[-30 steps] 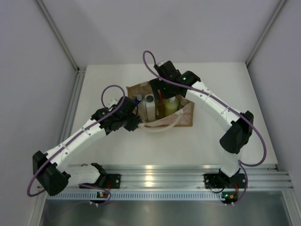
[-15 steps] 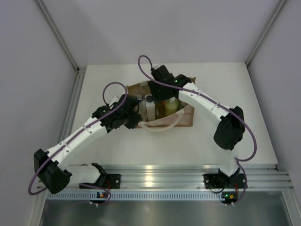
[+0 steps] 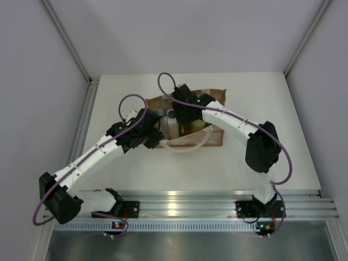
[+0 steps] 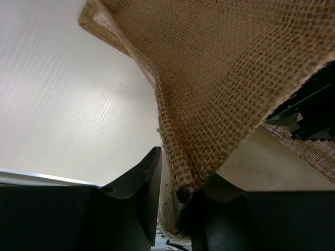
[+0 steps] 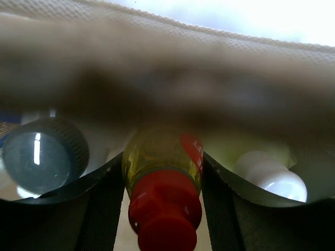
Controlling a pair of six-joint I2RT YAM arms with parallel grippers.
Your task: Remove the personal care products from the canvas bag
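The tan canvas bag (image 3: 215,135) lies open at mid-table with bottles in it. My left gripper (image 3: 157,140) is shut on the bag's woven left edge (image 4: 220,94), the cloth pinched between its fingers (image 4: 180,194). My right gripper (image 3: 182,115) reaches into the bag. Its fingers press both sides of the yellow bottle with the red cap (image 5: 163,172). The tall white bottle (image 3: 173,125) and its grey cap (image 5: 37,158) sit left of it. A white cap (image 5: 273,179) and a pale green bottle (image 3: 199,124) sit to the right. The orange bottle is hidden.
The bag's cream loop handle (image 3: 187,145) droops over its near side, and a blurred strip of it (image 5: 167,78) crosses close above the bottles. The white table (image 4: 63,104) is walled in by panels at left, right and back. A metal rail (image 3: 179,204) runs along the near edge.
My right gripper has moved left and down into the bag, onto the yellow bottle. My left gripper has kept its hold on the bag's edge, shifting slightly.
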